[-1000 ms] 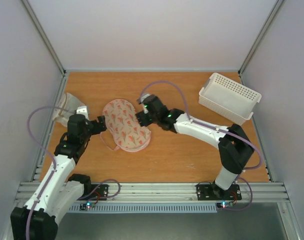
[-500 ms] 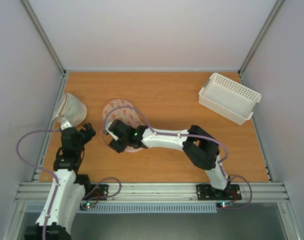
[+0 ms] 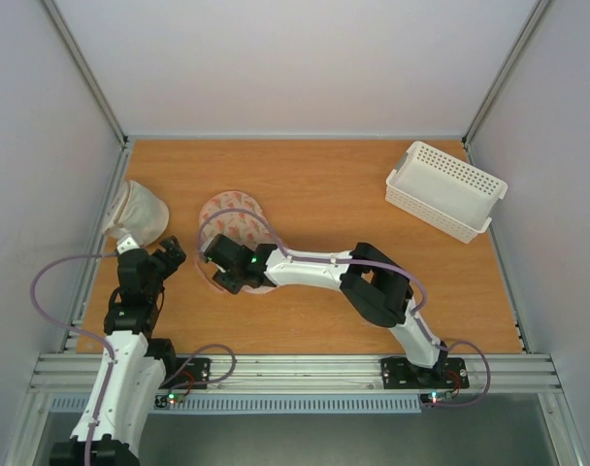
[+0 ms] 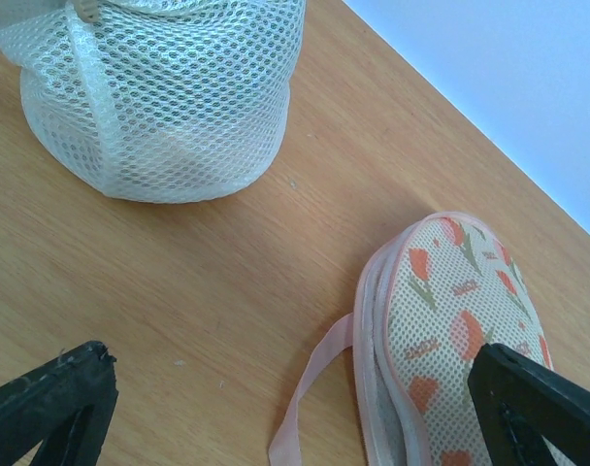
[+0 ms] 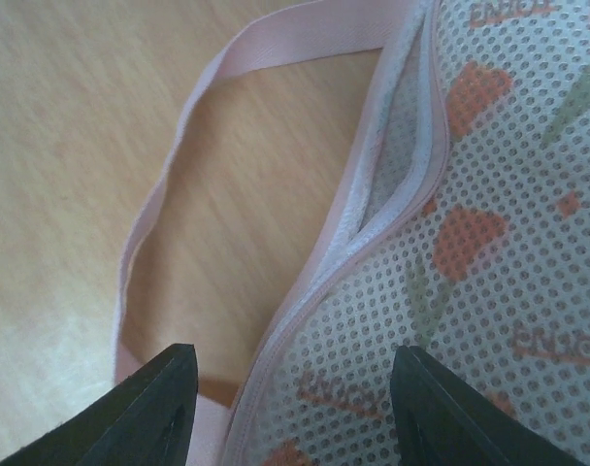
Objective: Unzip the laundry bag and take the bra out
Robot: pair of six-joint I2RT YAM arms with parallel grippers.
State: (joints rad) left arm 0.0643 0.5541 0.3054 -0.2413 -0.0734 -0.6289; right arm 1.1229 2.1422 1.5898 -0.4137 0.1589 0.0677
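1. The laundry bag [image 3: 233, 216] lies flat on the worktop [image 3: 373, 184], left of centre. Its pink loop [image 5: 149, 223] trails off its left edge onto the wood.
2. The right tool [image 5: 293, 369] sits low over the bag's near end with its jaws partway apart. One finger is over the loop side and the other over the printed fabric. The pink zipper edge [image 5: 416, 184] runs between them, and nothing is clamped.
3. The left tool [image 4: 290, 388] hovers just left of the bag, jaws spread wide and holding nothing.
4. A white mesh sack [image 4: 159, 97] stands near the worktop's left edge, beyond the left tool.
5. A white perforated basket [image 3: 445, 189] sits at the far right, well apart from the bag.
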